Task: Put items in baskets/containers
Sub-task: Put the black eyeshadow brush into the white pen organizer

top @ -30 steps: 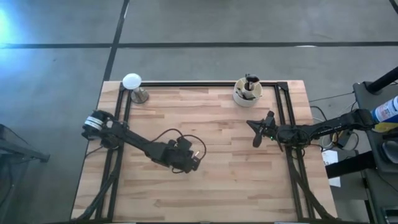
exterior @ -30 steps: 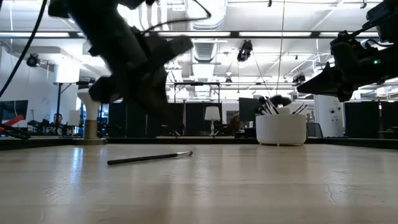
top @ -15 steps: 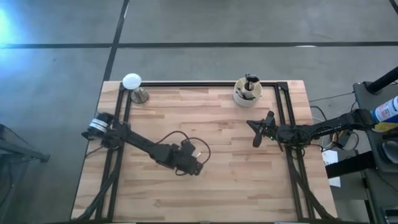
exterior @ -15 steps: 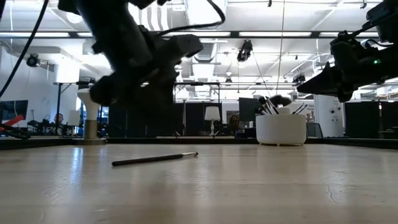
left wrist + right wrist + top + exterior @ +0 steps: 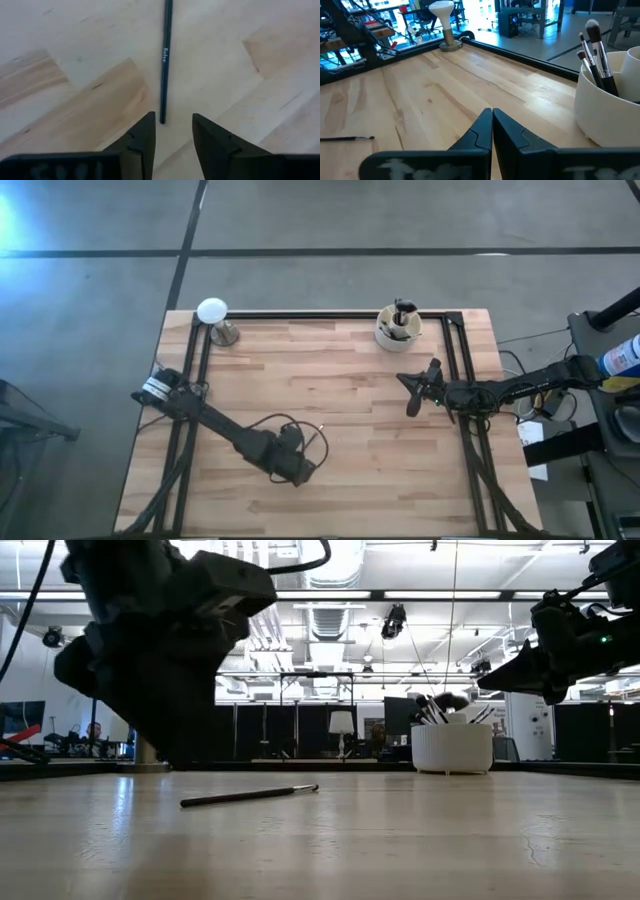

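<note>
One thin dark brush (image 5: 165, 55) lies flat on the wooden table, also seen in the low view as the brush (image 5: 250, 795). My left gripper (image 5: 173, 125) is open and low over the table near its front middle (image 5: 303, 468). Its fingers stand on either side of the brush's near end without touching it. The cream-white cup (image 5: 398, 327) stands at the far right edge and holds several brushes (image 5: 594, 47). My right gripper (image 5: 492, 125) is shut with nothing in it and hovers in front of the cup (image 5: 412, 390).
A white disc on a metallic stand (image 5: 213, 315) stands at the table's far left corner. A dark frame rail (image 5: 320, 314) runs along the far edge. Bare wood lies between the two arms (image 5: 360, 430).
My left gripper has moved toward the table's near edge and come down close to the tabletop, behind the brush's end. The brush has stayed on the table.
</note>
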Robot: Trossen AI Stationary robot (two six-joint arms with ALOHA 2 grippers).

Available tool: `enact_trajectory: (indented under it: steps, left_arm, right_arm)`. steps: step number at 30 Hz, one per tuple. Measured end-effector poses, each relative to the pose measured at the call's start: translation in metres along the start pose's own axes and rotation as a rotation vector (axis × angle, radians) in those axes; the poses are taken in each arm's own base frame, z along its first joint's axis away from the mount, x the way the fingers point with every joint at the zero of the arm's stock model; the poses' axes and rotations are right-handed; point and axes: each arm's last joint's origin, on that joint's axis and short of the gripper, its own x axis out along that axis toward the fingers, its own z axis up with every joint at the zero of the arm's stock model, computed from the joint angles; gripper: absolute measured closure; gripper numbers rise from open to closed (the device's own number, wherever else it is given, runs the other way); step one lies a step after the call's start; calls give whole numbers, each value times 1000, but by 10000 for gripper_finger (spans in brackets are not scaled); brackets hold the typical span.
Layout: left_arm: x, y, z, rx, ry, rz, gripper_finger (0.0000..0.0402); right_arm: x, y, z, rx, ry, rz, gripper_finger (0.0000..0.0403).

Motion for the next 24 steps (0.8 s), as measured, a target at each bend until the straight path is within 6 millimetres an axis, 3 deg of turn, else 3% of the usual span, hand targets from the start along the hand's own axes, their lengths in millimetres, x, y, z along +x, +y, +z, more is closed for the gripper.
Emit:
enact_trajectory:
  steps: [14, 24]
  left_arm:
    - [27, 3, -11, 10, 15, 88, 287]
    - [45, 4, -28, 16, 24, 118, 394]
  right_arm:
    - [0, 0, 0, 2, -3, 1, 394]
    - [0, 0, 0, 3, -3, 1, 394]
